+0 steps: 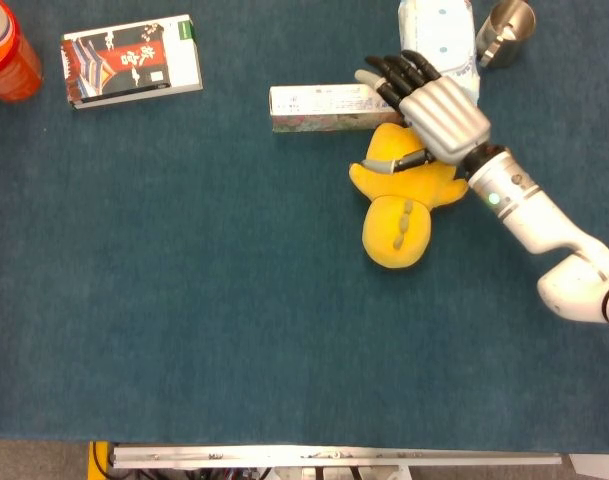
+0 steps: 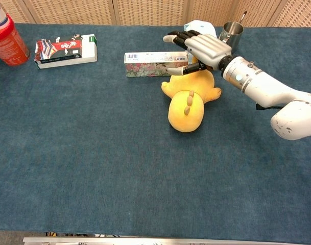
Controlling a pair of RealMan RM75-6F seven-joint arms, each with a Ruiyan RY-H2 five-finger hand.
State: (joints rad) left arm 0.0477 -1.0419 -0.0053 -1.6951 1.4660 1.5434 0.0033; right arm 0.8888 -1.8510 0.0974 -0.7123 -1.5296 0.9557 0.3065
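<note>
Yellow plush toy (image 1: pixel 399 205) lies mid-table, tail end just below floral box (image 1: pixel 319 107). Right hand (image 1: pixel 434 110) over both, fingers spread, holding nothing. Risk: fingers catch box w/ toy, dragging it.

Desk (image 1: pixel 234 330) carries everything. Far left corner: bottle (image 1: pixel 6 52); just right of it, apart, a flat printed box (image 1: pixel 132 58). Toward the right half, a long narrow carton (image 1: pixel 324 107) lies crosswise. Plush toy (image 1: pixel 402 205) lies directly in front of the carton's right end, near or touching it. Behind the toy and right of the carton: a wrapped packet (image 1: pixel 439 35), with a metal cup (image 1: pixel 507 33) just right of the packet at the far right edge. Right robot hand (image 1: pixel 424 100) sits above the junction of carton end and toy's rear part, fingers (image 1: pixel 389 72) over the carton end, thumb on the toy. Its arm (image 1: pixel 544 225) runs back to the right edge, right of the toy.
</note>
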